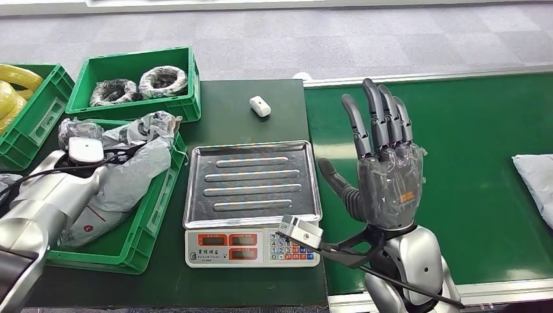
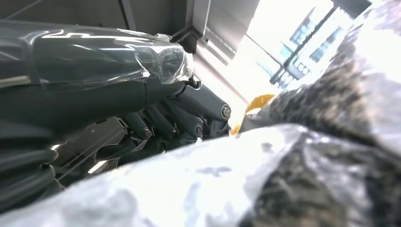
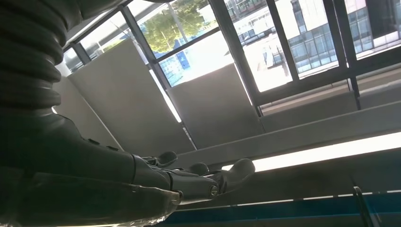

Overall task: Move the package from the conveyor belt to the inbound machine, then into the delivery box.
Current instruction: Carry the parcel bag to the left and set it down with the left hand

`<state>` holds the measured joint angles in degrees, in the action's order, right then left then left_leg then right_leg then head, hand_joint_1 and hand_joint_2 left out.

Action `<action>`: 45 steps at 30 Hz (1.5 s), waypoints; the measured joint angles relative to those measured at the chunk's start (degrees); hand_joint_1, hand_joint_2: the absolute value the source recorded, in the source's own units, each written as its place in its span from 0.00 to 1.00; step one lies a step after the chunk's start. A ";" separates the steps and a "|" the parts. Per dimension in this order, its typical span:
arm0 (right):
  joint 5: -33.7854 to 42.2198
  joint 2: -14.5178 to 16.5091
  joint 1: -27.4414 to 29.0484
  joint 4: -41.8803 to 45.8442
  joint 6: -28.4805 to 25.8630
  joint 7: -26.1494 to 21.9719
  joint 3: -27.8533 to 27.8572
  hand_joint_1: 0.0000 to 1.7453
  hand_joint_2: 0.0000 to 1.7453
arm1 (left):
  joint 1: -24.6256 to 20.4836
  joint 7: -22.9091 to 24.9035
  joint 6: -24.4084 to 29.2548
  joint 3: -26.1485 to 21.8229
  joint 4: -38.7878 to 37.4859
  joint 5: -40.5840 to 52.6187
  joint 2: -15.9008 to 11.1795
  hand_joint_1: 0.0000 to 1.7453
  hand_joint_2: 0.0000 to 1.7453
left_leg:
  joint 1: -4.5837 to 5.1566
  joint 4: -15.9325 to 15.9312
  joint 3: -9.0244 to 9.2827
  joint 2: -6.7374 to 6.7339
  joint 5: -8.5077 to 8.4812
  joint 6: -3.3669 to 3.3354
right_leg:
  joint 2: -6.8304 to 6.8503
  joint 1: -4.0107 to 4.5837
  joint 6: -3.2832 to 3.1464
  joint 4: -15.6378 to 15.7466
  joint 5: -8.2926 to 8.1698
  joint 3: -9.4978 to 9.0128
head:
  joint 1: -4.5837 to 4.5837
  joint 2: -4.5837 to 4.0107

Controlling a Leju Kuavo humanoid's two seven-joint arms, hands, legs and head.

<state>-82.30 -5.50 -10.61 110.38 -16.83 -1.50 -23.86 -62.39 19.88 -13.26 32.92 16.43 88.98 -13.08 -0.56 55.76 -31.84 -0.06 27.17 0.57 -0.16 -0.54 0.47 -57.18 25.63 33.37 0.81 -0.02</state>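
One grey plastic-wrapped package (image 1: 134, 173) is held down in the green plastic delivery box (image 1: 156, 215) by the left hand (image 2: 156, 123), its grip hidden, the steel-trayed weighing scale (image 1: 252, 182) bare, while the right hand (image 1: 381, 163) is raised open over the green conveyor belt (image 1: 469, 163), where another pale package (image 1: 536, 186) is waiting.

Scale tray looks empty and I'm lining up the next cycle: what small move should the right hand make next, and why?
Probably swing the right hand toward the grey package at the belt's right edge. That hand is raised, open and holding nothing above the green conveyor belt, the scale tray is bare, and the left hand is down among bagged items in the near green crate.
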 joint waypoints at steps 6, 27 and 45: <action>-1.41 0.95 0.06 0.80 2.13 1.01 0.00 0.00 1.00 | 4.97 1.26 -0.05 -2.29 -0.87 -1.66 0.78 0.00 0.50 | 0.00 -0.01 0.02 0.01 0.00 0.00 | 0.02 0.00 -0.01 0.00 0.01 -0.02 | 0.00 0.00; -1.77 1.34 2.47 0.69 0.26 0.91 1.45 0.00 1.00 | 12.92 -43.68 20.11 -29.49 52.70 -75.60 12.28 0.00 0.00 | -0.02 0.20 -0.34 0.00 0.14 -0.06 | -0.01 0.03 0.01 0.03 0.01 0.26 | 0.00 0.00; -0.88 -1.23 6.48 0.67 -5.05 1.04 2.61 0.00 1.00 | 18.55 -46.63 21.04 -29.31 72.16 -84.12 12.61 0.00 0.00 | -0.01 0.19 -0.34 0.00 0.12 -0.04 | -0.01 0.02 0.02 -0.01 0.02 0.26 | 0.00 0.00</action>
<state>-83.18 -6.73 -4.12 111.06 -21.88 -0.46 -21.25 -43.85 -26.75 7.78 3.61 88.58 4.86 -0.48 -0.56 55.95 -32.17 -0.06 27.30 0.53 -0.17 -0.52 0.49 -57.19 25.65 33.63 0.81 -0.02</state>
